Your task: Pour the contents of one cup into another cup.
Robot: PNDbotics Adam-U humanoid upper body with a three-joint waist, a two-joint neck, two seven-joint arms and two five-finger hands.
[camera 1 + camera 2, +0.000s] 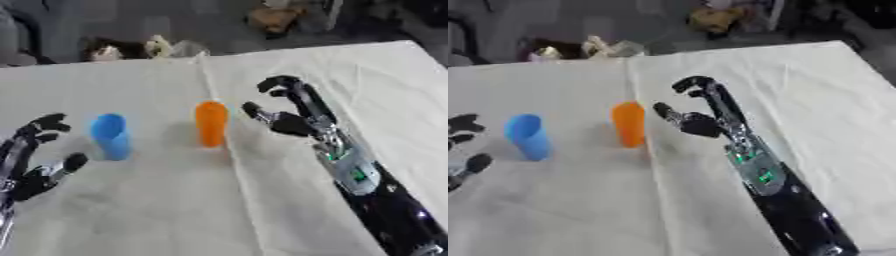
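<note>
the orange cup [211, 123] stood upright near the middle of the white cloth [289, 210], with the blue cup [111, 136] upright well to its left, the two apart and neither one held. the right hand [291, 121] hung just beside the orange cup on its right, fingers spread and arched, thumb pointing toward the cup, nothing between them. the left hand [37, 155] sat at the lower left of the left eye view, near the blue cup, fingers loosely spread and empty. the step in hand looked like the reach for the orange cup, so nothing of the pour was done. to do it well, the right hand should slide in level until the cup sits between thumb and fingers, close around its middle rather than the rim, and avoid nudging it, since a tall narrow cup on soft cloth would likely tip. what either cup held could not be seen.
</note>
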